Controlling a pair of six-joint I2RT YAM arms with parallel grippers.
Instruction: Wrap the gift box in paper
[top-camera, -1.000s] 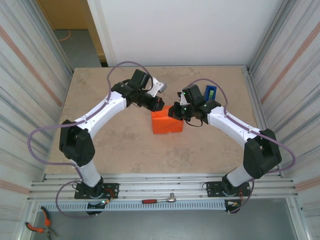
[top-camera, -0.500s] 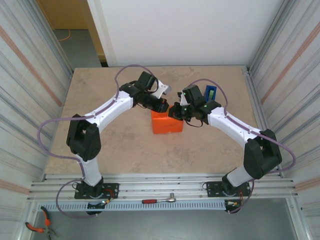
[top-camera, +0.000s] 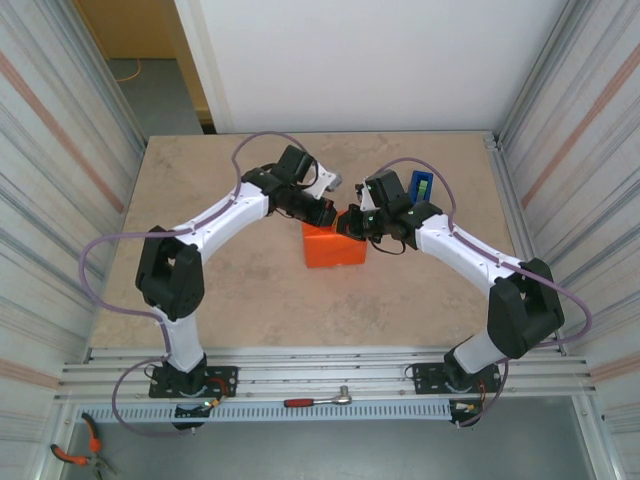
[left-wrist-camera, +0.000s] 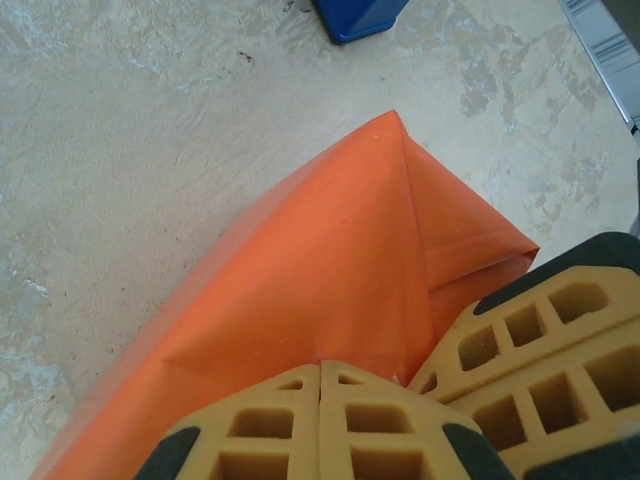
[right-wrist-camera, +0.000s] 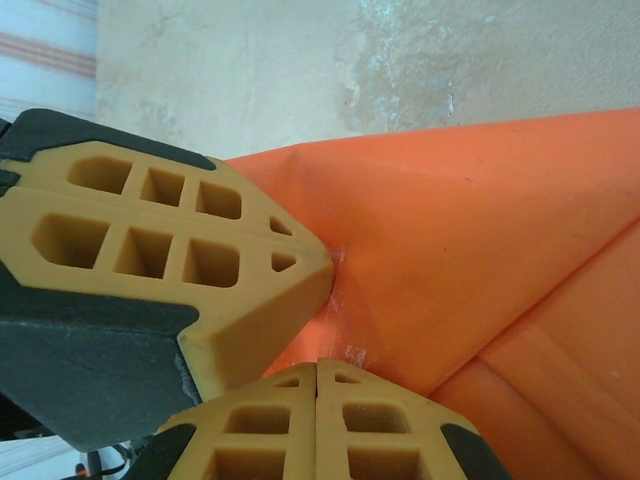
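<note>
The orange paper (top-camera: 335, 247) sits folded into a box-shaped parcel at the table's middle; the gift box is hidden under it. My left gripper (top-camera: 326, 213) is shut, and its tips rest on the parcel's far top edge. My right gripper (top-camera: 350, 222) is also shut, touching the same edge just to the right. In the left wrist view my closed gripper (left-wrist-camera: 320, 365) presses on the paper (left-wrist-camera: 330, 260), with the right gripper's fingers (left-wrist-camera: 540, 340) beside it. In the right wrist view my closed gripper (right-wrist-camera: 317, 362) meets the paper (right-wrist-camera: 480, 240) next to the left gripper's fingers (right-wrist-camera: 180, 230).
A blue tape dispenser (top-camera: 423, 187) stands just behind the right wrist and also appears at the top of the left wrist view (left-wrist-camera: 360, 15). Striped walls close in on both sides. A ratchet (top-camera: 320, 400) lies on the front rail and pliers (top-camera: 75, 455) lie below it.
The left arm has swung inward, and its gripper moved down a little at the parcel's far edge, next to the right gripper. The right arm and the parcel have not moved.
</note>
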